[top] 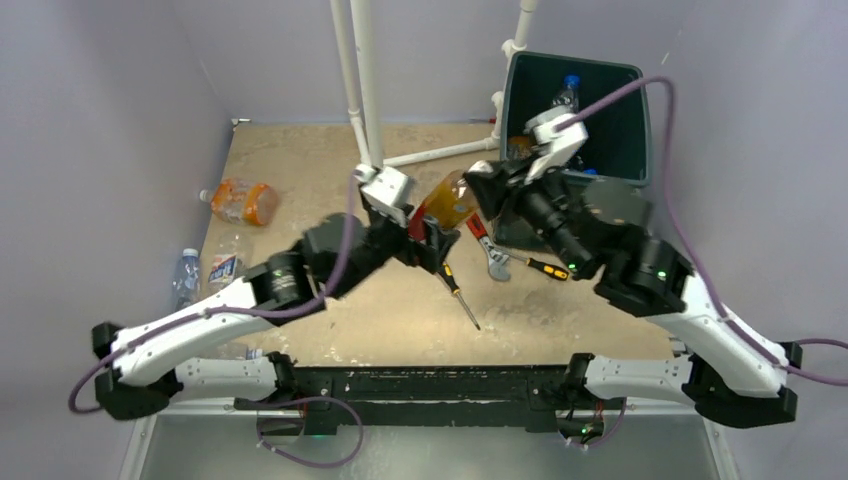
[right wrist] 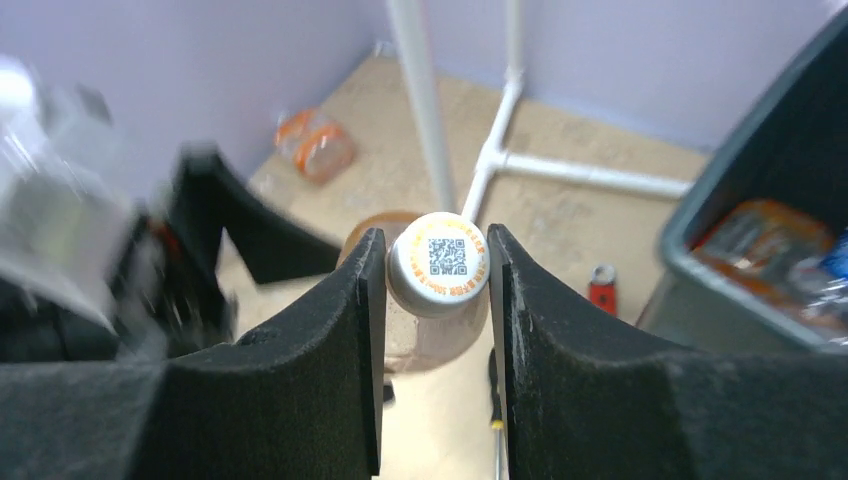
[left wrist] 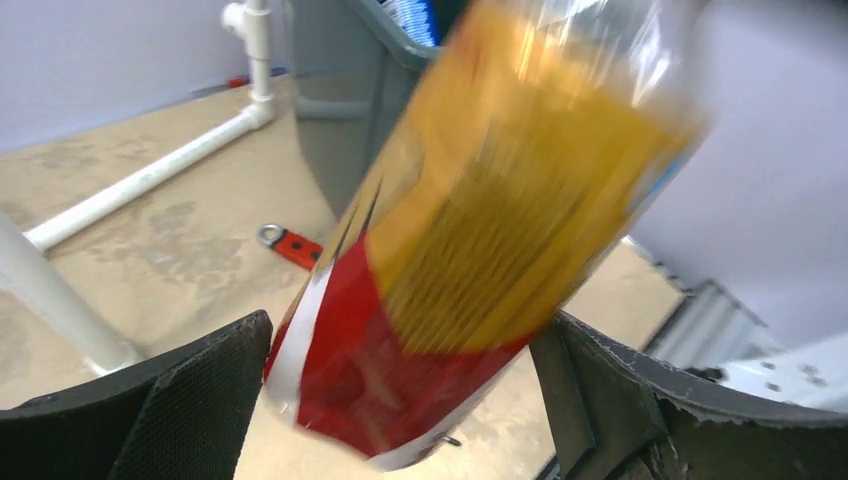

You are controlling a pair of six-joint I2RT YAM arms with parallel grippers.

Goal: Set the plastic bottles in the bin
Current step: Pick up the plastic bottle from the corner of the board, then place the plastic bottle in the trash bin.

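Straddling the orange bottle [left wrist: 500, 200], the left end effector [left wrist: 402, 335] gapes wide; the right end effector [right wrist: 435, 245] pinches its cap [right wrist: 437, 268].

Noted orange-tinted bottle [top: 448, 198], red label, white cap [right wrist: 438, 262], tilted in air beside dark green bin [top: 615, 130]. Found more bottles [top: 567, 92] inside. Logged second orange bottle [top: 243, 202] lying far left, clear ones [top: 187, 275] nearer.
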